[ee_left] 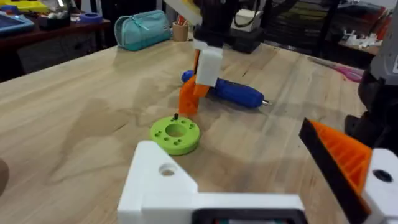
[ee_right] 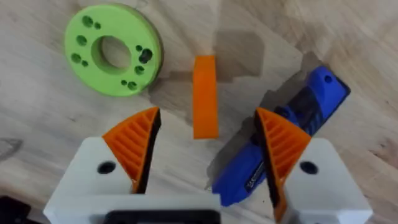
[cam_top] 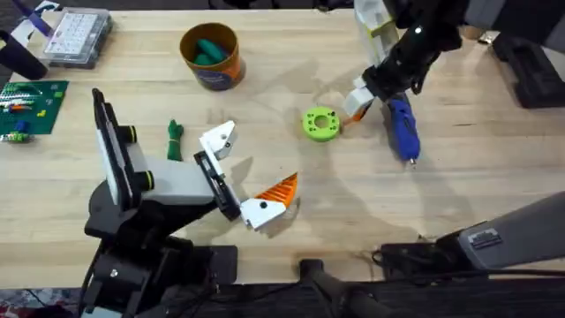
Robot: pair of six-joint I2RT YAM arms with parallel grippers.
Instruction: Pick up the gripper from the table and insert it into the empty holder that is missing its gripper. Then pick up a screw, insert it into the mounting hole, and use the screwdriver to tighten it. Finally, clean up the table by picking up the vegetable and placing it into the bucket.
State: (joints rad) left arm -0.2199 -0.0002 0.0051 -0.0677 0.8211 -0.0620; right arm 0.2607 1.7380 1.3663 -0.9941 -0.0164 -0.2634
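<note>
Right gripper (ee_right: 205,155) hangs wide open straight above the loose orange gripper (ee_right: 205,96), which lies on the desk (cam_top: 477,194) between the green disc (ee_right: 113,57) and the blue screwdriver (ee_right: 280,146), its long axis running between the two pads.

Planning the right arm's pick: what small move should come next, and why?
Probably lower the right gripper straight down and close. Its fingers are open above the orange gripper, which lies on the table between the green disc and the screwdriver.
</note>
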